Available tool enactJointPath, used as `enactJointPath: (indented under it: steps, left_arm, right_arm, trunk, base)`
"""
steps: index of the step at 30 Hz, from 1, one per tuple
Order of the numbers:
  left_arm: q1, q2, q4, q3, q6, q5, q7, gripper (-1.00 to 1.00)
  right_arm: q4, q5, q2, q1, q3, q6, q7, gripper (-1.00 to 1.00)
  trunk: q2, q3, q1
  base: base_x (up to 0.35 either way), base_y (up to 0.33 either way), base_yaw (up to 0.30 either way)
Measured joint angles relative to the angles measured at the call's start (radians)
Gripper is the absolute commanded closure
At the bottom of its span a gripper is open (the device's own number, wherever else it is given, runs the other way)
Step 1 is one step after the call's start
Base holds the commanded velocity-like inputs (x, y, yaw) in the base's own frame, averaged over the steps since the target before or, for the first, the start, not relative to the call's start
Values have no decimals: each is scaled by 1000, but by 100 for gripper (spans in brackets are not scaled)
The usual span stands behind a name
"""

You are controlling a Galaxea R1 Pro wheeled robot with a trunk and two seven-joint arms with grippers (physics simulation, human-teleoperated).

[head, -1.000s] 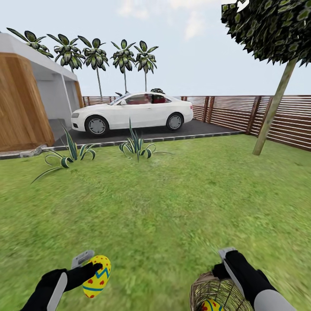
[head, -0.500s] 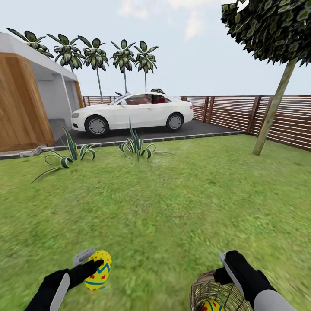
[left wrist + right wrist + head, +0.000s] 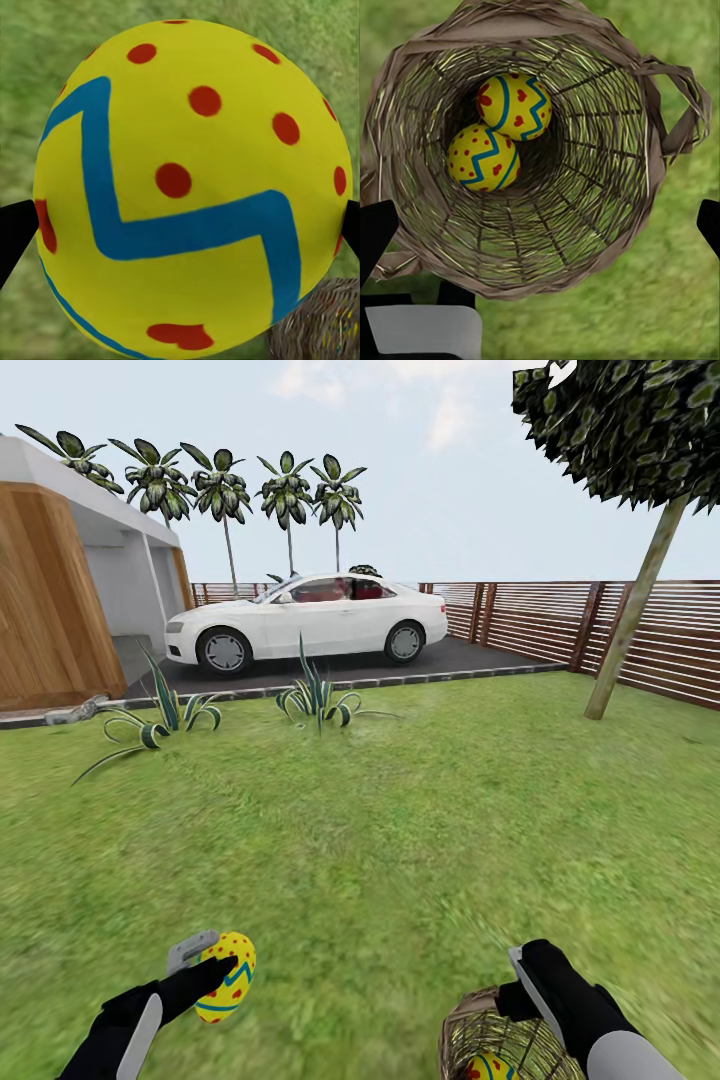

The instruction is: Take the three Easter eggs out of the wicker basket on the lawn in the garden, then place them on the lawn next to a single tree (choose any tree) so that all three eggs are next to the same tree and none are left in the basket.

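While the left pincer (image 3: 205, 972) clamped one yellow, blue-zigzagged Easter egg (image 3: 227, 976) above the green lawn (image 3: 400, 840), two eggs (image 3: 499, 135) remained inside the brown wicker basket (image 3: 607, 225) held by the right pincer (image 3: 540, 225), none yet beside a tree.

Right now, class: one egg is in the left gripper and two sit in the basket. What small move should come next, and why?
Probably move the left gripper toward the basket: the right gripper is holding it, and two eggs lie inside, while the left gripper already holds an egg.

Yellow eggs (image 3: 499, 139), blue zigzags, red dots; brown basket (image 3: 607, 187).
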Motion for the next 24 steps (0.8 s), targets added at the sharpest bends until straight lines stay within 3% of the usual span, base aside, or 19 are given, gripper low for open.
enactJointPath:
  steps: [24]
  left_arm:
    - [0,-1,28,-1,-1,-1,5,100]
  right_arm:
    - [1,-4,1,0,-4,1,0,-100]
  trunk:
    - [-161,-72,88]
  base:
    - [0,0,0]
